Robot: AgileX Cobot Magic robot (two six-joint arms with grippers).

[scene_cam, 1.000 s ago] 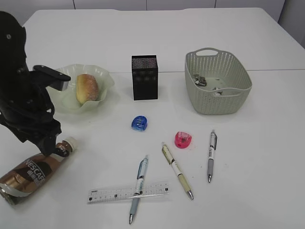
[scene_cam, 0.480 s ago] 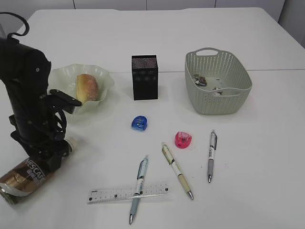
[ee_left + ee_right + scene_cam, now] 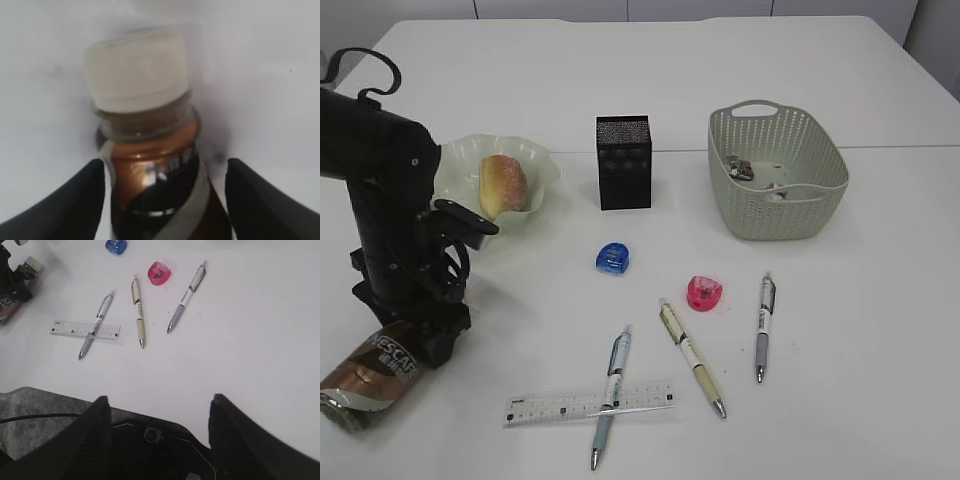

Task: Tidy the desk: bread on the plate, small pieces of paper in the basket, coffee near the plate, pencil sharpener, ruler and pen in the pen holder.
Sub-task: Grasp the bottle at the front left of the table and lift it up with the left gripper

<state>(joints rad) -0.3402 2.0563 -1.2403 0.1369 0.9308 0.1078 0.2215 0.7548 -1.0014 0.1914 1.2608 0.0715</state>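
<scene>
Near left on surface [image 3: 840, 330]: coffee bottle [image 3: 152, 165] lying flat, left gripper [image 3: 165, 200] fingers wide, straddling its neck, not clamped. Step: coffee pickup. Next: close, lift, stand beside plate [image 3: 545, 170]. Right gripper [image 3: 157, 420] wide, empty.

White table [image 3: 880, 330], grey floor past its near edge [image 3: 30, 402]

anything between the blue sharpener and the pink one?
Nothing: bare table between the blue sharpener and pink sharpener in the exterior view; the right wrist view shows the same gap.
</scene>
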